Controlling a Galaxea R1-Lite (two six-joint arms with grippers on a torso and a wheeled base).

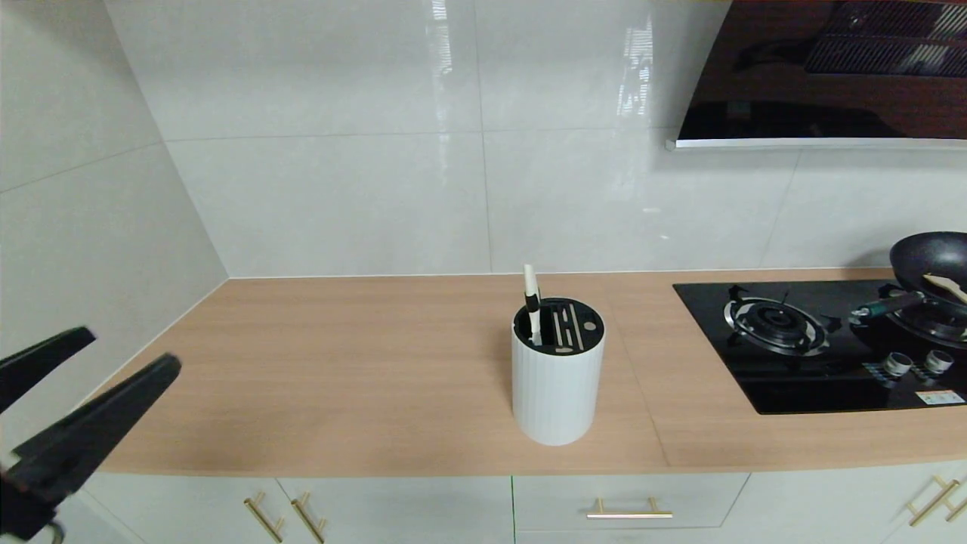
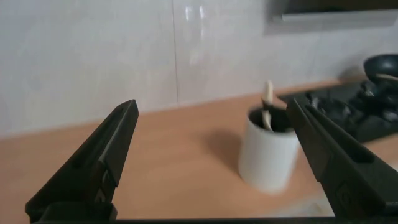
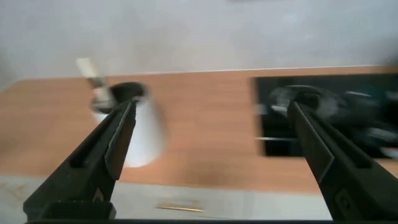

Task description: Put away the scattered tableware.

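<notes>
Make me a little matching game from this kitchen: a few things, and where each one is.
Things: 1 white holder; 2 white-handled utensil; 3 black pan; 4 left hand.
Places: A on the stove; B far left, open; C standing in the holder; D middle of the wooden counter.
Pairs: 1-D, 2-C, 3-A, 4-B.

The holder (image 1: 557, 393) is ribbed white (black top), the counter (image 1: 340, 378) tan wood-grain.
</notes>
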